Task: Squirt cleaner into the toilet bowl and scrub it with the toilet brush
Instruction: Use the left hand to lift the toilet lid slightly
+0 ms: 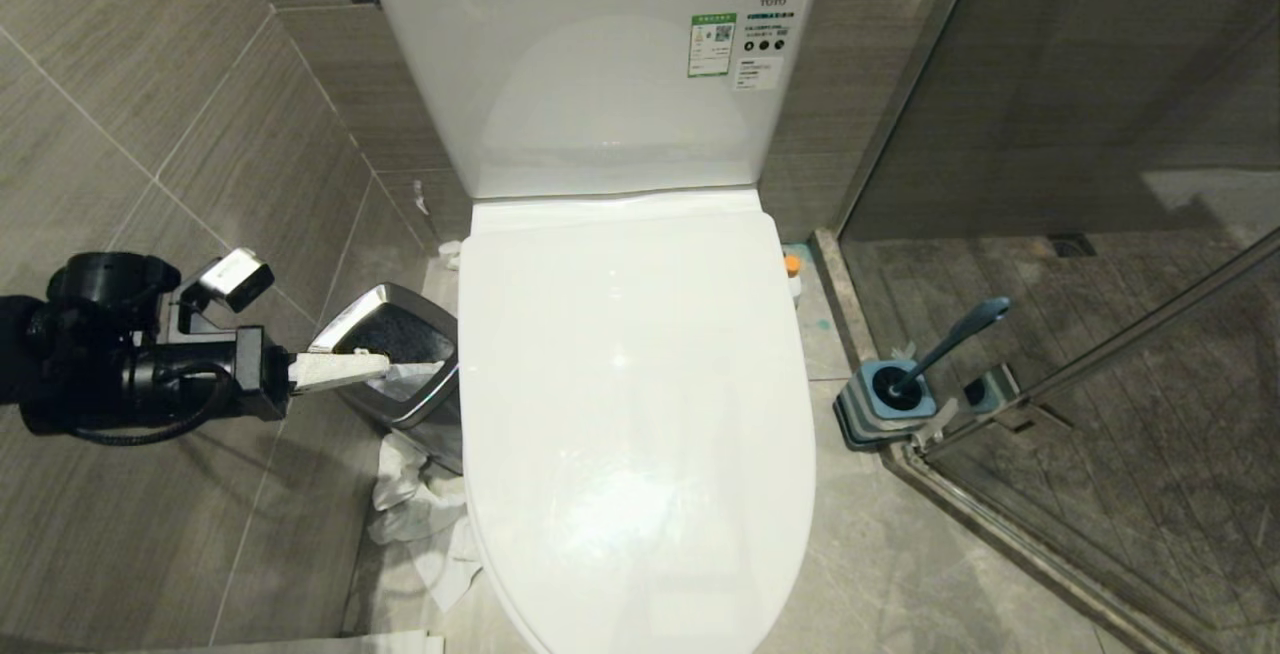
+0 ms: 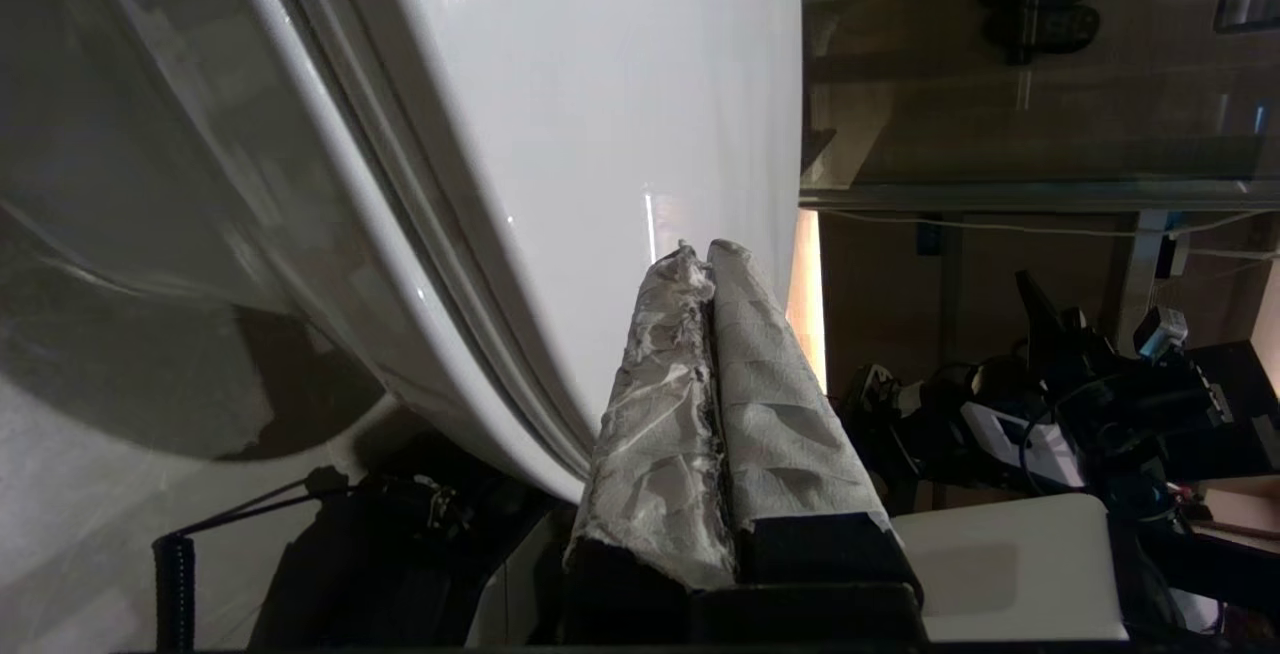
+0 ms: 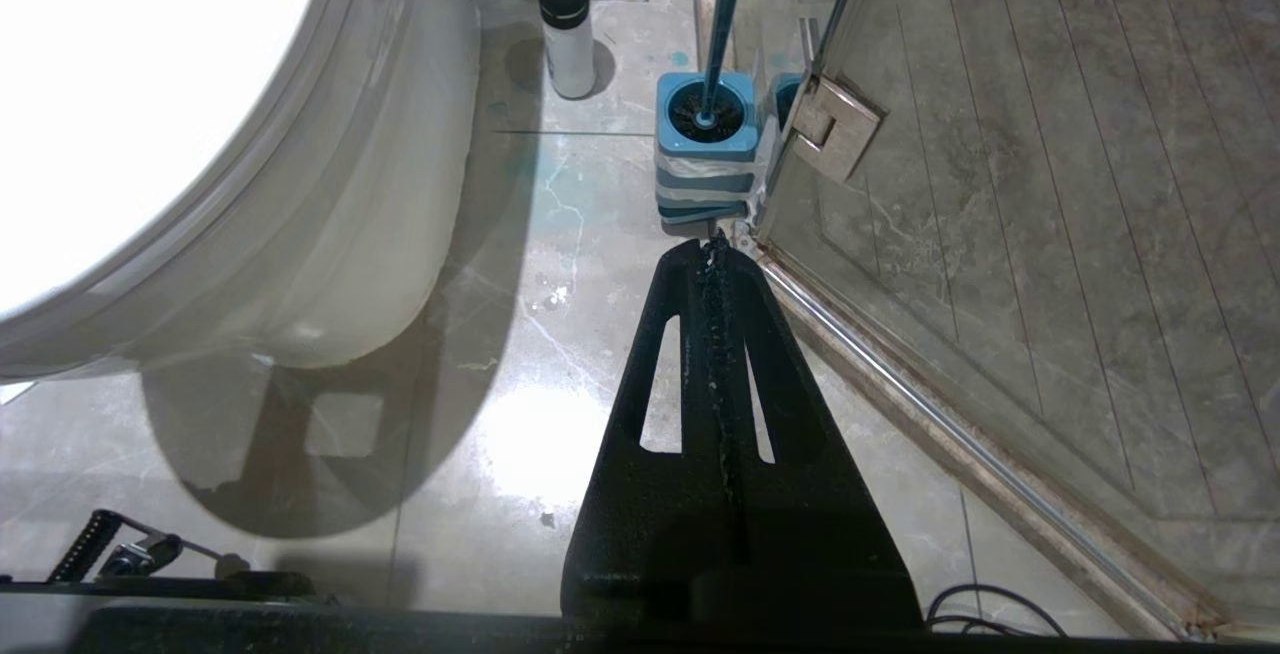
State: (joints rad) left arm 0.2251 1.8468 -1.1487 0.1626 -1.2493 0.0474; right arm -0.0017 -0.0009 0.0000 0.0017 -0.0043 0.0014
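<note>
The white toilet [image 1: 630, 384] has its lid down, so the bowl is hidden. My left gripper [image 1: 385, 366], its fingers wrapped in white paper, is shut with nothing in it. It hangs level beside the toilet's left side, pointing at the seat edge [image 2: 470, 334]; its tips [image 2: 705, 252] are near that rim. The blue toilet brush [image 1: 955, 339] stands in its blue holder [image 1: 885, 404] on the floor right of the toilet. The cleaner bottle [image 3: 565, 14], white with a black band, stands by the toilet's right side; its orange cap [image 1: 792, 264] shows. My right gripper [image 3: 715, 246] is shut, low, near the holder [image 3: 705, 149].
A shiny waste bin [image 1: 400, 334] stands under my left gripper, with crumpled paper [image 1: 420, 504] on the floor by it. A glass shower door [image 1: 1100, 354] and its metal hinge [image 3: 830, 124] close off the right side behind the brush holder. Tiled wall on the left.
</note>
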